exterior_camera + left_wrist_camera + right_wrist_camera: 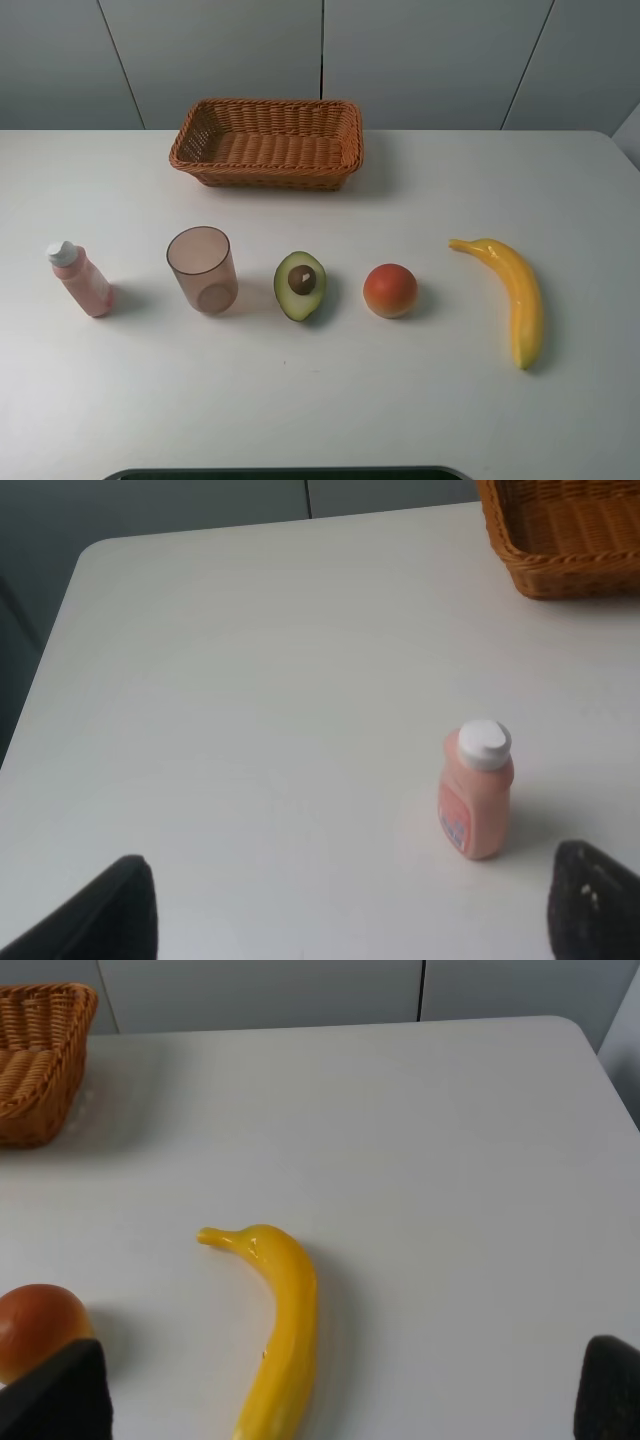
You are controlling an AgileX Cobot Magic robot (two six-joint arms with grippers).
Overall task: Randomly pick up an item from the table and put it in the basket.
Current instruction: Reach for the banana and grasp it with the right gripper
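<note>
The long yellow banana (pixel 508 294) lies on the white table (pixel 400 400) at the right, stem toward the middle; it also shows in the right wrist view (pixel 282 1330). The brown wicker basket (pixel 268 142) stands empty at the back centre. Neither gripper shows in the exterior view. In the right wrist view my right gripper (pixel 330 1400) is open, its dark fingertips (pixel 60 1395) wide apart, short of the banana and apart from it. In the left wrist view my left gripper (pixel 345 920) is open and empty, short of a pink bottle.
In a row left of the banana: a round orange-red fruit (pixel 390 290), a halved avocado (pixel 300 286), a translucent pinkish cup (pixel 202 270), and a pink bottle with a white cap (pixel 80 279), also in the left wrist view (pixel 476 789). Grey wall panels stand behind the table.
</note>
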